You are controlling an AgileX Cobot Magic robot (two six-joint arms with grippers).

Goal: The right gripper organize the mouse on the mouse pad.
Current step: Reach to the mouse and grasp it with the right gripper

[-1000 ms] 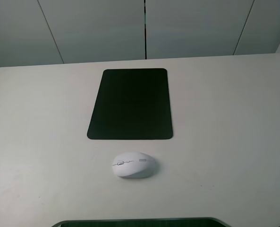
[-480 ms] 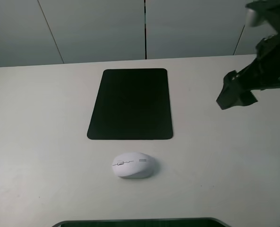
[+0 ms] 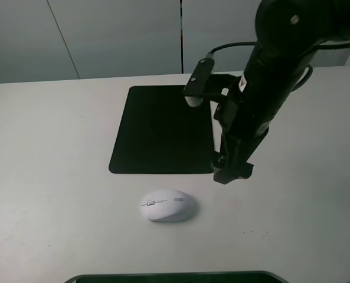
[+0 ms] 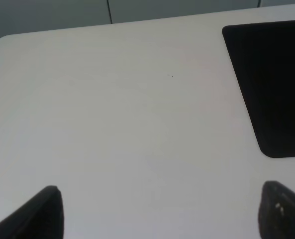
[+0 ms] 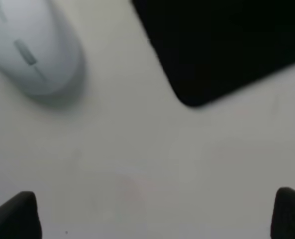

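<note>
The white mouse [image 3: 167,205] lies on the table in front of the black mouse pad [image 3: 163,130], off the pad with a small gap between them. My right gripper [image 3: 232,172] hangs on the black arm [image 3: 269,76] over the table by the pad's near right corner, right of and behind the mouse. In the right wrist view the mouse [image 5: 30,50] and the pad's corner [image 5: 222,45] lie ahead of the open, empty gripper [image 5: 152,216]. My left gripper [image 4: 162,214] is open and empty over bare table, with the pad [image 4: 274,84] off to one side.
The white table [image 3: 56,153] ends at a grey panelled wall [image 3: 121,35] at the back. A dark object [image 3: 175,277] lines the table's front edge. The right arm's cable [image 3: 234,46] loops above the pad's far right corner.
The right arm has swung in from the far right and come down. Its gripper now hangs by the pad's near right corner. The mouse and the pad have not moved.
</note>
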